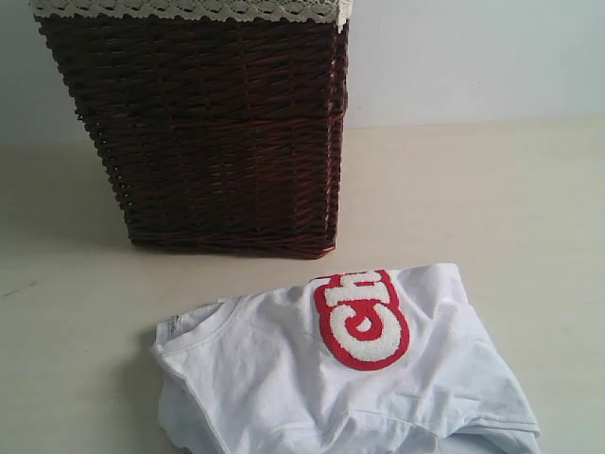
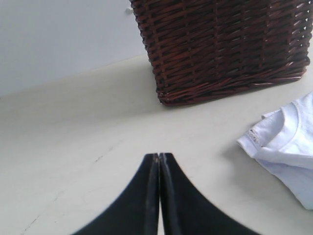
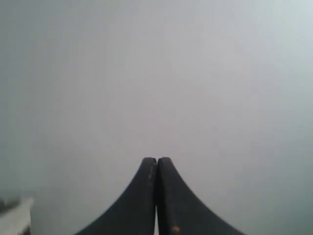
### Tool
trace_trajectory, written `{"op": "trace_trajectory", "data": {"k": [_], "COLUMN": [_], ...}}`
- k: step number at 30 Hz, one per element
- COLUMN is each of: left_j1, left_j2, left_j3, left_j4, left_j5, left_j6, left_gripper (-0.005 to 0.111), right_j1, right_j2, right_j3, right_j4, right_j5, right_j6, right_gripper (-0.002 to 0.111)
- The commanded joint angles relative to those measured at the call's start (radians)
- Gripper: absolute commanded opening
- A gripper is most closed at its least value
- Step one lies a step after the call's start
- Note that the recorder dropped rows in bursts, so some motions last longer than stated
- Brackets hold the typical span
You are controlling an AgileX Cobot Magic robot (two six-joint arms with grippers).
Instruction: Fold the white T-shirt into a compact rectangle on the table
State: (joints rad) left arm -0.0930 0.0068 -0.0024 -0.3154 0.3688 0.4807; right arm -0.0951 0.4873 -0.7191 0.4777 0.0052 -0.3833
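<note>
Currently my left gripper [image 2: 159,155] has its jaws pressed fully together, tips meeting, nothing between them. It hangs over bare tabletop [image 2: 73,161].

The white T-shirt [image 2: 286,147] lies off to one side of those tips, apart from them and not touching. The nearest part to me is its collar [image 2: 274,129], with the neck label showing. The wicker basket [image 2: 220,44] stands on the tabletop beyond the tips, near the shirt.

My right gripper [image 3: 156,159] is likewise closed tight and holds nothing. Past its tips I see only a plain pale grey surface, so I cannot tell how the shirt lies relative to this gripper.

From the exterior view, the shirt sits loosely bunched on the tabletop just in front of the basket, with the collar toward the left. Its red-outlined lettering [image 1: 364,322] faces up, only partly visible. The lower part of the shirt runs out of view.
</note>
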Motion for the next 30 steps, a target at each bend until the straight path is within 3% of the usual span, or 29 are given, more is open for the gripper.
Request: {"op": "trace_trajectory", "data": {"k": [1,5,10,15,20,25,30], "left_j1": [0.002,0.002,0.002,0.002,0.002,0.002,0.002], "left_j2": [-0.007,-0.007,-0.007,-0.007,-0.007,-0.007,-0.007], "left_j3": [0.002,0.002,0.002,0.002,0.002,0.002,0.002], "left_j4": [-0.003,-0.003,-0.003,-0.003,-0.003,-0.004,-0.004], "left_j5": [-0.004,-0.004,-0.004,-0.004,-0.004,-0.004,-0.004], "left_j6": [-0.003,-0.003,-0.003,-0.003,-0.003,-0.003,-0.003], "left_gripper": [0.003,0.003,0.003,0.003,0.003,0.003,0.003], "right_j1": [-0.047,-0.047,-0.047,-0.047,-0.051,-0.051,-0.051], "right_j2": [-0.201,-0.324,-0.427,-0.486,-0.487,-0.487,-0.487], "right_j3": [0.165,0.236,0.247,0.244,0.264,0.419,0.574], "right_j4": [-0.044,-0.041,-0.102,-0.188,-0.362,-0.425,-0.423], "right_j5": [0.263,0.441,0.817,0.808,0.741,0.493,0.390], "right_j6": [-0.087,-0.079,-0.086,-0.055,0.151,0.344,0.390], "right_gripper": [0.000,0.000,0.000,0.000,0.000,0.000,0.000]}}
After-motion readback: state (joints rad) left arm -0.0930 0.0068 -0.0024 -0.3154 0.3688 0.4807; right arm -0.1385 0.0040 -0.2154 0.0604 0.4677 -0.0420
